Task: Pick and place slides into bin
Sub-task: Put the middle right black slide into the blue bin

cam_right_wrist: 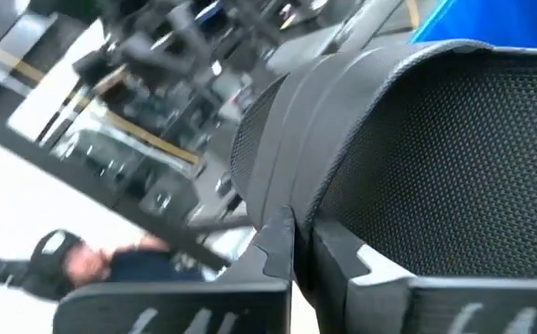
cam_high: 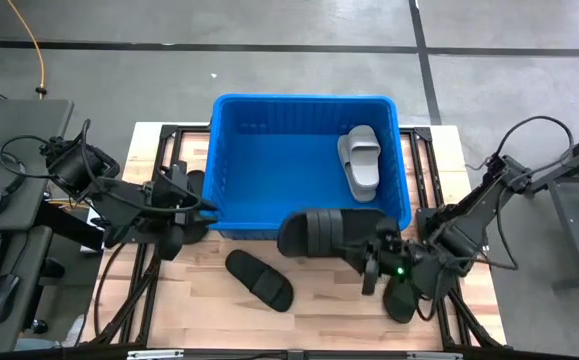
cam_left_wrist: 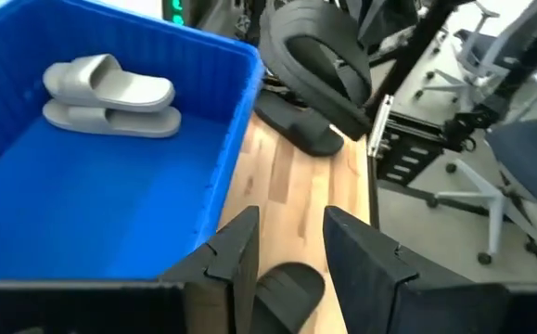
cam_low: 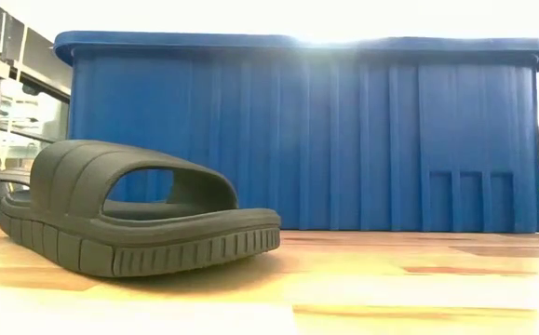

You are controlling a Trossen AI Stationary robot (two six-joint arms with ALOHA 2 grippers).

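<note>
Near the front edge of the desk (cam_high: 319,305), a black slide (cam_high: 259,279) lies flat on the wood, left of the middle. Toward the front right corner, the right gripper (cam_high: 374,255) has its jaws closed on a second black slide (cam_high: 329,233), which it holds above the desk, just before the front wall of the bin (cam_high: 227,190). Another dark slide (cam_high: 401,297) lies under this arm. The left gripper (cam_high: 201,205) waits at the left front corner of the bin, jaws a little apart and holding nothing. Inside the bin, two light grey slides lie stacked by the right wall.
</note>
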